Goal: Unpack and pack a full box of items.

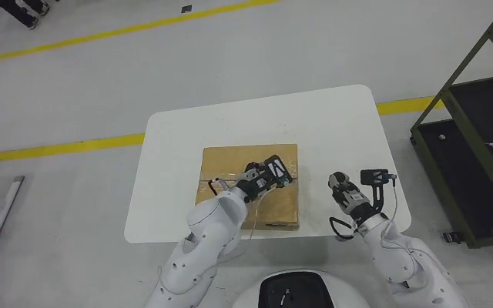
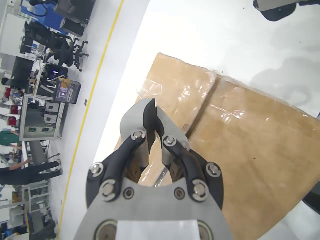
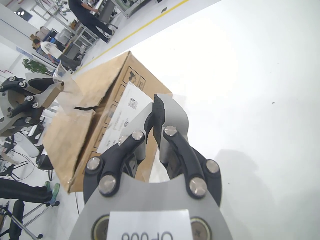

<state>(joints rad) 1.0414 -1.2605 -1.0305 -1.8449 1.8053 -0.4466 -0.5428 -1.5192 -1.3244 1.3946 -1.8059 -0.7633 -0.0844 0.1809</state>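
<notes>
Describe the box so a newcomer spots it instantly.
On the white rounded table, toward the robot's edge, sits a brown cardboard box covered in clear tape. It is the only brown thing there, with a white label on one side.

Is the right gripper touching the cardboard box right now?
Apart. The top view shows a strip of bare white table between the right gripper and the side of the cardboard box.
</notes>
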